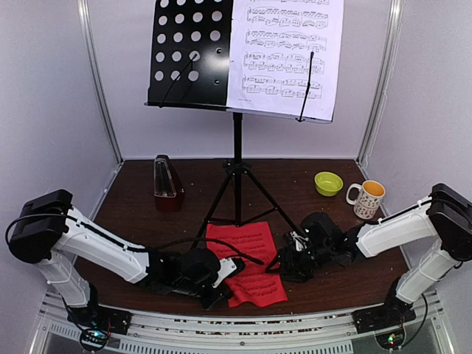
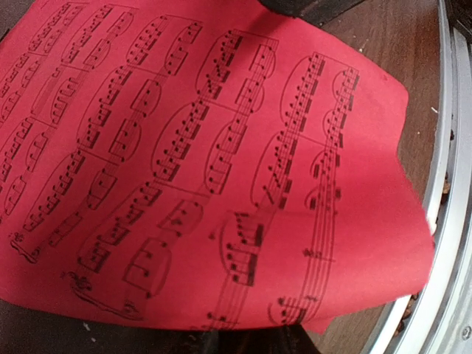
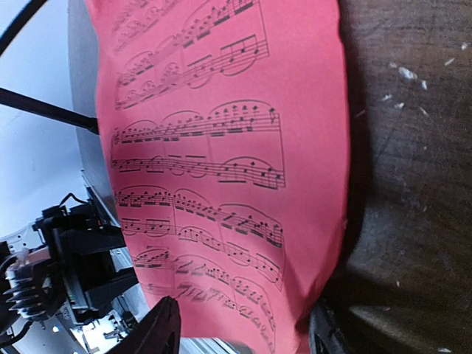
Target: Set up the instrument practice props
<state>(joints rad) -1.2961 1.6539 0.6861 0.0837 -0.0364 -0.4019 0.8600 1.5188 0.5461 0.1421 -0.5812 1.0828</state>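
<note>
Right pincer [image 3: 243,330] first: its fingers [image 3: 164,328] stand apart with the red sheet [image 3: 228,147] running between them, and nothing is pinched yet. Left pincer [image 1: 220,286] sits low at the sheet's opposite side. In its wrist view the paper drapes over the fingers, so whether it is clamped cannot be told.

The red sheet lies at the middle of the bench's [image 1: 140,214] near edge, just in front of the stand's [image 1: 237,169] feet, with one corner close to the edge rail. The white sheet [image 1: 287,55] is up on the right half of the desk. The left half is bare, and that looks like the red one's place.

Now the hazards. Two pincers are on one thin sheet, so if one bites and lifts ahead of the other, or they draw apart, the paper creases or tears. A pinch on the bare margin is weak too: the sheet could slide out on the way up and drop off the near edge.

Then there is the stand. The tripod legs spread right behind the sheet, and an arm or the paper catching one could rock the stand and shake the white sheet loose. A black cable [image 1: 221,242] arcs over the sheet's left side and could drag on it during the lift. The metronome [image 1: 167,181], toward the far left corner, is well apart and looks safe.
</note>
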